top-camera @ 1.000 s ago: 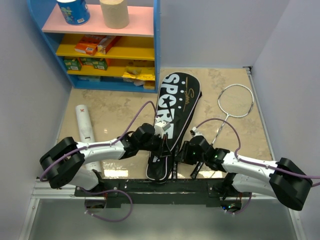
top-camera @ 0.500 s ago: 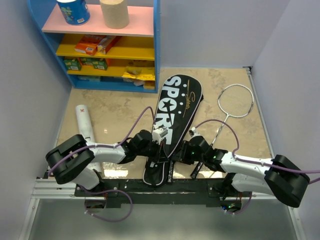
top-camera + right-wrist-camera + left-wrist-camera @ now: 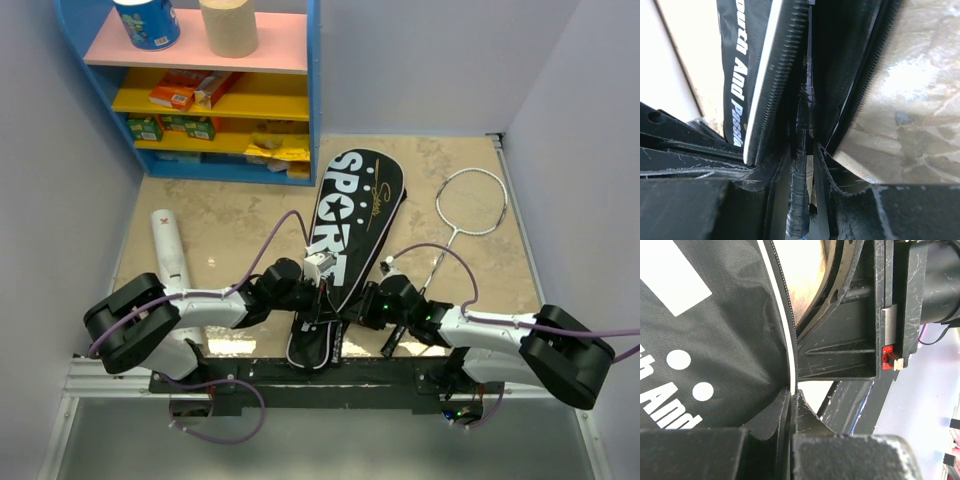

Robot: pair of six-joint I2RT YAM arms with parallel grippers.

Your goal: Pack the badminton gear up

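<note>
The black bag lettered SPORT (image 3: 350, 215) lies slanted at the table's middle, its narrow end towards me. My left gripper (image 3: 322, 298) is shut on the bag's white-piped zip edge (image 3: 789, 365); its fingertips (image 3: 792, 392) meet on it. My right gripper (image 3: 352, 312) is part open around a black racket handle (image 3: 801, 190) that runs into the open bag (image 3: 737, 75). That racket's head is hidden inside. The second white-framed racket (image 3: 471, 202) lies at the right, its handle (image 3: 390, 342) beside my right arm. The long white tube (image 3: 170, 250) lies at the left.
A blue shelf unit (image 3: 312, 100) stands at the back left with small coloured boxes and paper rolls on it. The black base rail (image 3: 300, 378) runs along the near edge, close under both grippers (image 3: 850, 340). Walls close in left and right.
Both grippers have moved a little. The bag's narrow end has shifted left and nearer with them. The rest has not moved.
</note>
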